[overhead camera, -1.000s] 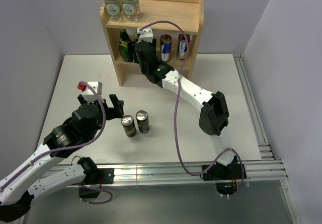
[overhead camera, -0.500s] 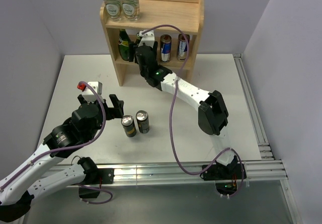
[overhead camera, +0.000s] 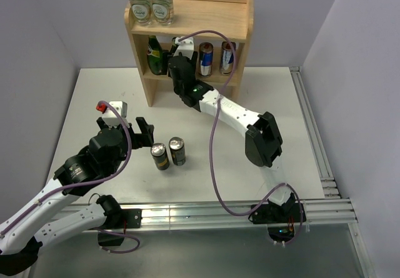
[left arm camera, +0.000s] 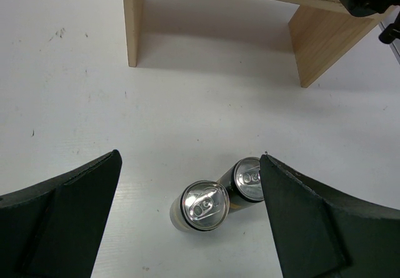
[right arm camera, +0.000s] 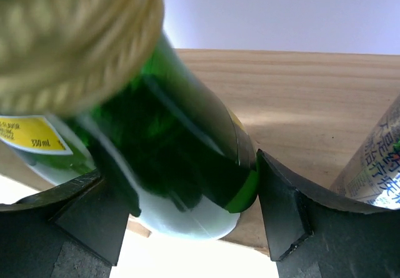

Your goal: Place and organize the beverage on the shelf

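We see right gripper (right arm camera: 178,212) pinching green glass bottle (right arm camera: 181,147) at shelf (overhead camera: 212,14) lower tier; left gripper (left arm camera: 189,159) spread near black cans (left arm camera: 204,205).

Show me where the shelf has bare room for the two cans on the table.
The top board is bare from the clear bottles across to the right side panel. The lower tier is crowded: a standing green bottle, the right gripper on the held green bottle, then two shelf cans.
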Tool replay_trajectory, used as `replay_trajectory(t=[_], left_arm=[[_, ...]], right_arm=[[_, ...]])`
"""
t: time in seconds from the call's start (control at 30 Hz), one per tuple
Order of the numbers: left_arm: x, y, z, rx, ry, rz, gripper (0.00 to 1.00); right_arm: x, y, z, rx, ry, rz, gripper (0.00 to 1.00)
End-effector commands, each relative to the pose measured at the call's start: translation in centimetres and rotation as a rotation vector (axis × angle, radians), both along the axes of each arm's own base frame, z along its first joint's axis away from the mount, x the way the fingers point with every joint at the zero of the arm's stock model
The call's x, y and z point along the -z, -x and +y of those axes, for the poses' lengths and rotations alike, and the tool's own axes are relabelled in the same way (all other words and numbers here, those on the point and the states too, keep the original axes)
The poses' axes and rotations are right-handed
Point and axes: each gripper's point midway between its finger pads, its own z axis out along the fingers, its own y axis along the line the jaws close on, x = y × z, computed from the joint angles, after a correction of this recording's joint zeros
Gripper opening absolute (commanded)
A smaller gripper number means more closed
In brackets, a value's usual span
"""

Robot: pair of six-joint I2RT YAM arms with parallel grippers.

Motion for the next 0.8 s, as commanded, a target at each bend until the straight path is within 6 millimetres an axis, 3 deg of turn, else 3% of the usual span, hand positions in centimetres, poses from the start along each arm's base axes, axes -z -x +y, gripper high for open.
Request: replay_trajectory(t=[0.0,0.27,0.3,0.37,0.4,0.47,0.5,0.77], left_arm=[[-0.1,-0.1,-0.2,0.003,0.016,0.001,0.99],[-0.1,0.0,-0.2,0.008,0.018,0.000,0.99],[-0.1,0.0,-0.3,0.009,0.017,0.001,0.99],[-0.1,0.0,-0.3,0.009,0.018,0.002,0.99],[-0.1,-0.1,-0.3,0.007,0.016,0.003,0.99],[0.0,-0.1,-0.3,0.007,0.015,0.004,0.99],[0.0,-0.1,-0.3,0.006,0.013,0.005,0.99],[0.0,-0.1,-0.3,0.010,0.011,0.005,0.99]], right_arm=[[-2.8,-1.5,-0.3,0.012,-0.026,-0.059,0.28],[-2.4,-2.2,-0.2,0.017,-0.014,-0.063,0.48],[-2.3,-2.3,-0.2,0.020,-0.012,-0.062,0.60],[-2.2,-2.5,-0.2,0.020,-0.011,-0.063,0.71],[-2.2,-2.6,-0.1,0.020,-0.013,-0.065,0.83],[-1.9,-2.7,0.0,0.019,-0.013,-0.061,0.91],[-1.9,-2.8,0.1,0.019,-0.013,-0.063,1.00],[-1.7,-3.0,0.2,0.023,-0.006,-0.065,1.00]])
